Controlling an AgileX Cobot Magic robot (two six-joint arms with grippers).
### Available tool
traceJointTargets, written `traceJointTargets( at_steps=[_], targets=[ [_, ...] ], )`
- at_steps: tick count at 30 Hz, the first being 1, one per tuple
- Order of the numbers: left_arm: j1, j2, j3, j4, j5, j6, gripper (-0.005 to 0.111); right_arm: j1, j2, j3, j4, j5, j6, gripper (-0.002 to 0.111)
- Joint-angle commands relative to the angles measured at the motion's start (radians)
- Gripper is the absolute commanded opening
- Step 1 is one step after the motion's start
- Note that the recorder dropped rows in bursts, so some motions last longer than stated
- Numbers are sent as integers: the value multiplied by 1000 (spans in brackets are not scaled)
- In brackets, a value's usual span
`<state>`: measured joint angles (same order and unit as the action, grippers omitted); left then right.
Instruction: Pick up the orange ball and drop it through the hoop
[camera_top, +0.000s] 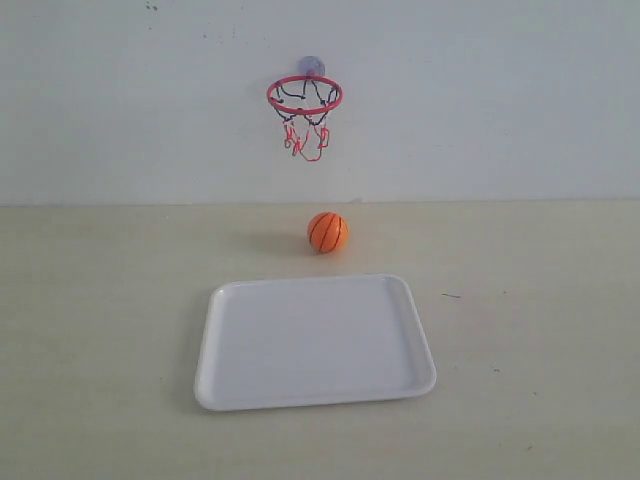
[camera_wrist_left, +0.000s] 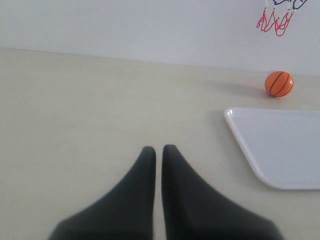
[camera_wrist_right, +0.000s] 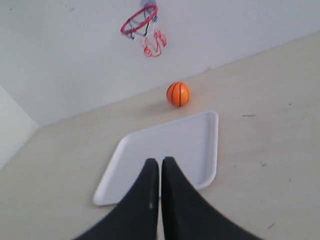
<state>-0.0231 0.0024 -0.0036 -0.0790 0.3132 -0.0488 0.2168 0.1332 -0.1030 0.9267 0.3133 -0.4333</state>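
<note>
Waiting claws: left claw (camera_wrist_left: 158, 150) and right claw (camera_wrist_right: 160, 162) clenched, empty.
Small orange seamed ball (camera_top: 328, 232): on table (camera_top: 540, 300), past white plastic tray (camera_top: 212, 345)'s far edge, below red-ringed net hoop (camera_top: 304, 95).
Your reach: right claw faces it straighter.

Ball (camera_top: 327, 232) on table (camera_top: 100, 330) between tray (camera_top: 314, 341) and wall-mounted hoop (camera_top: 304, 94).

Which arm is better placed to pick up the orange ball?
Probably right: the right gripper faces the orange ball almost head-on, across the white tray. From the left gripper it sits far off-axis.
</note>
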Motion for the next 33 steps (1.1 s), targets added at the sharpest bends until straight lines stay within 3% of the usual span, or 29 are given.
traceJointTargets(
  at_steps=[1,6,15,18,24,33],
  targets=[
    [2,-2,4,1,-7,5,4,-96,-65,23,3,-10,18,1],
    [2,-2,4,1,-7,5,4,-164,-76,23,5,-17,39,1],
    [2,-2,4,1,-7,5,4,-166,-76,23,-4,-50,20,1],
    [2,-2,4,1,-7,5,4,-166,-76,23,-197,-45,99,1],
    [2,-2,4,1,-7,5,4,-166,-76,67,-780,-30,563,1],
    [2,-2,4,1,-7,5,4,-166,-133,103,-830,36,576,1]
  ],
)
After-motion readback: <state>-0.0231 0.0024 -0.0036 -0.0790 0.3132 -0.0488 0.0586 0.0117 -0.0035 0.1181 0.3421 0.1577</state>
